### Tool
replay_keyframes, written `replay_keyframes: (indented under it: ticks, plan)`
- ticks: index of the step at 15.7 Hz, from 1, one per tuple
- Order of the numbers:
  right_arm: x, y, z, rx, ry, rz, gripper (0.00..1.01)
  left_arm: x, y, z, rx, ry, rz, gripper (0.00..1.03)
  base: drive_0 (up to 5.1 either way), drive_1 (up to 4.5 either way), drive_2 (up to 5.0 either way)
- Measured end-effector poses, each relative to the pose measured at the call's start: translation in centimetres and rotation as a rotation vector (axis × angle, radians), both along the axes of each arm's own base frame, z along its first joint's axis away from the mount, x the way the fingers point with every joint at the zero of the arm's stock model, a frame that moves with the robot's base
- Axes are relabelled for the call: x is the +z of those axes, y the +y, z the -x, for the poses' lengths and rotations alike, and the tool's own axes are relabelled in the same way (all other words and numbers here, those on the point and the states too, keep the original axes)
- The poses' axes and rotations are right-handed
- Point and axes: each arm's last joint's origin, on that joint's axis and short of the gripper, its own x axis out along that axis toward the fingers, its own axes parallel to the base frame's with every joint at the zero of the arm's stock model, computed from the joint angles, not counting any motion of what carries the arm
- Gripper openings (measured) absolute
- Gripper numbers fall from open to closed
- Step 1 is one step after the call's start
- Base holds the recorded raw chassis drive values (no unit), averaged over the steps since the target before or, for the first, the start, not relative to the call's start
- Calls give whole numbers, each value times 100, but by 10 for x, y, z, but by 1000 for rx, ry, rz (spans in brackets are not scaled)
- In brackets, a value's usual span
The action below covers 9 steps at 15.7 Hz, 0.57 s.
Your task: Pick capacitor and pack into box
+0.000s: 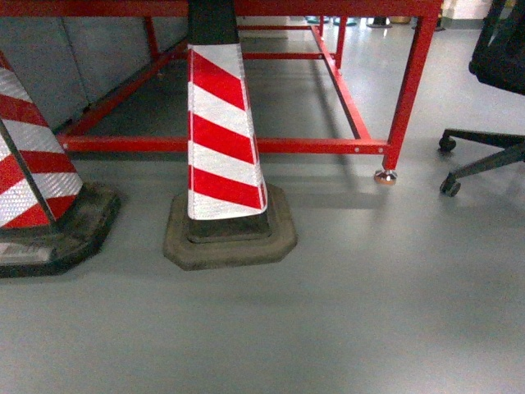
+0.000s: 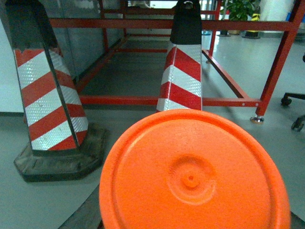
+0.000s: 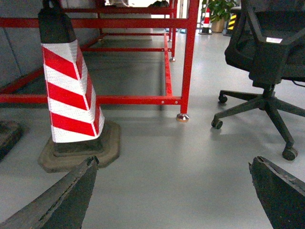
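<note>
The capacitor [image 2: 193, 176], an orange round body seen end-on, fills the lower half of the left wrist view and hangs above the grey floor. It covers my left gripper's jaws. Only a dark finger [image 2: 88, 215] shows, against its lower left edge, so the left gripper seems shut on it. In the right wrist view my right gripper [image 3: 174, 191] is open, its two dark fingers [image 3: 71, 195] wide apart over bare floor with nothing between them. The box is out of view. Neither gripper shows in the head view.
A red-and-white striped cone [image 1: 221, 139] on a rubber base stands straight ahead, with a second cone [image 1: 37, 189] at the left. Behind them runs a red steel table frame [image 1: 246, 146]. A black office chair [image 3: 267, 52] stands on castors at the right.
</note>
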Motion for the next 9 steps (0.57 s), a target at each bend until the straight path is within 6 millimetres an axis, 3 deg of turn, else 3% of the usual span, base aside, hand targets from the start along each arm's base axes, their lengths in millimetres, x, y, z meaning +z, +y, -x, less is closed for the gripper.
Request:
replay_keyframes:
  ticks: [9]
  plan:
    - [0,0,0,0,-5,0,98,0,0,0,0,-2,0,44,297,225,-487]
